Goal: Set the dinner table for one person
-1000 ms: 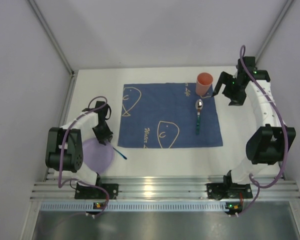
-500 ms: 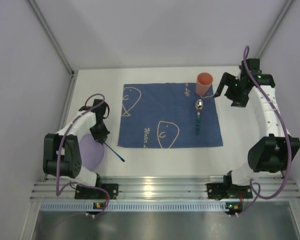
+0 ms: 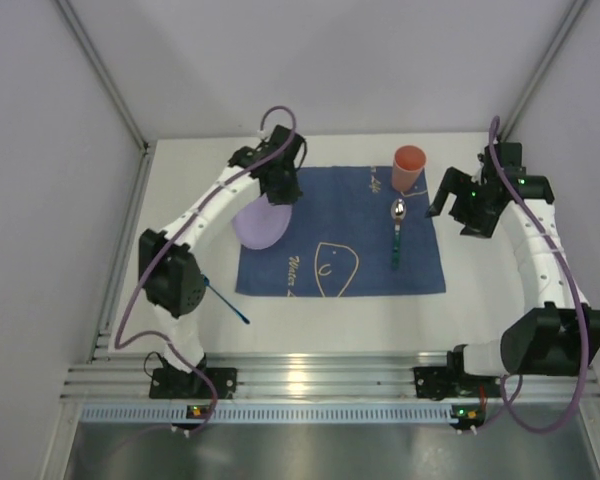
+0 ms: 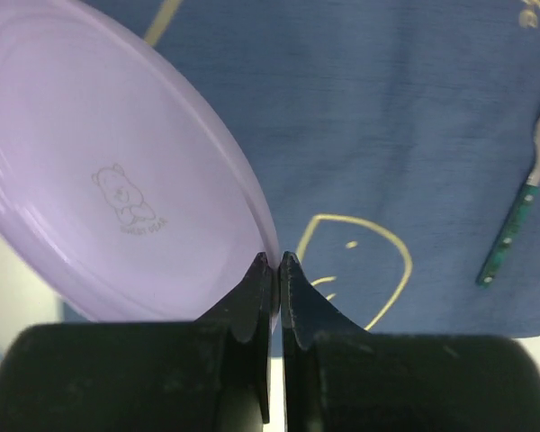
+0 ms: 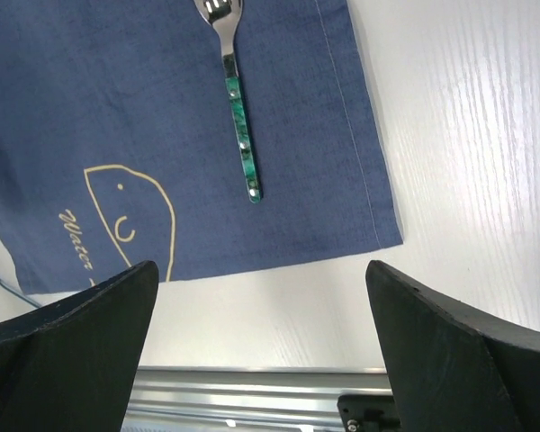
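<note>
**Lilac plate pinched by its rim above the white table**

The dinner table (image 3: pixel 360 320) is the wide white top that fills the floor of the cell and lies beneath both arms. In neither wrist view do the fingers touch it. A dark blue cloth (image 3: pixel 360 215) with pale line drawings is spread flat on its middle.

The left gripper (image 3: pixel 280 188) hangs over the cloth's far left corner. Its fingertips (image 4: pixel 263 270) are pressed together on the rim of a lilac plate (image 4: pixel 117 180), which sits tilted over that corner. I cannot tell whether the plate touches the cloth.

The right gripper (image 3: pixel 460 205) is above bare table just off the cloth's right edge, with its jaws spread wide and nothing between them.

An orange cup (image 3: pixel 408 167) stands at the cloth's far right corner. Just in front of it a spoon (image 3: pixel 397 232) with a green handle lies on the cloth. A thin blue utensil (image 3: pixel 227 301) rests on the table near the left arm.
</note>
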Robot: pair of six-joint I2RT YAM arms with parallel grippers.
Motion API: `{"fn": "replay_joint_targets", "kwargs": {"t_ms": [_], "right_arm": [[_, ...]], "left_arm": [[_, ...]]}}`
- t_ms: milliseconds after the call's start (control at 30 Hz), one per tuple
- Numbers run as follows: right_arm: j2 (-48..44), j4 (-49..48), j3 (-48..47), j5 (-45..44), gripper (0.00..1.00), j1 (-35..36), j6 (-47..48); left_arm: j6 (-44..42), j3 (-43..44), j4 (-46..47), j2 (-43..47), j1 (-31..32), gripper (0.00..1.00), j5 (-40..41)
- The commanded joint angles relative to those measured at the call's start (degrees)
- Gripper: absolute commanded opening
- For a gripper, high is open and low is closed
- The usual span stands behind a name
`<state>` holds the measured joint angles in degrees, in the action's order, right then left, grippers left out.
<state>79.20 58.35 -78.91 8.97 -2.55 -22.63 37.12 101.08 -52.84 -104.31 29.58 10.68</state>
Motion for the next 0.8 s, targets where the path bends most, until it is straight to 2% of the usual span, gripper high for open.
{"fn": "replay_joint_targets", "kwargs": {"t_ms": [0,200,267,433,733,767], "right_arm": [[-6.2,0.1,2.0,-0.9,1.0,-0.7,-0.3],[-13.4,2.6,7.9,-2.6,1.0,-0.8,-0.1],[-14.9,3.3,8.8,-3.6,1.0,-0.8,-0.1],[-18.5,4.9,11.3,-4.8,1.0,-0.9,-0.1],[-19.7,6.6,12.8,-6.8,1.0,-0.9,0.7],[-19.6,6.5,12.8,-6.7,1.0,-0.9,0.7]], "left_arm": [[-0.1,11.2,-2.3,-10.8,5.6,0.0,-1.4],[0.8,28.4,-3.8,-27.2,11.9,0.0,-4.6],[0.8,30.3,-2.3,-30.5,13.7,0.0,-6.2],[2.2,30.8,3.8,-33.6,16.1,0.0,-10.1],[1.4,31.0,5.6,-36.2,19.0,0.0,-14.9],[0.9,31.0,4.8,-36.8,19.2,0.07,-14.3]]}}
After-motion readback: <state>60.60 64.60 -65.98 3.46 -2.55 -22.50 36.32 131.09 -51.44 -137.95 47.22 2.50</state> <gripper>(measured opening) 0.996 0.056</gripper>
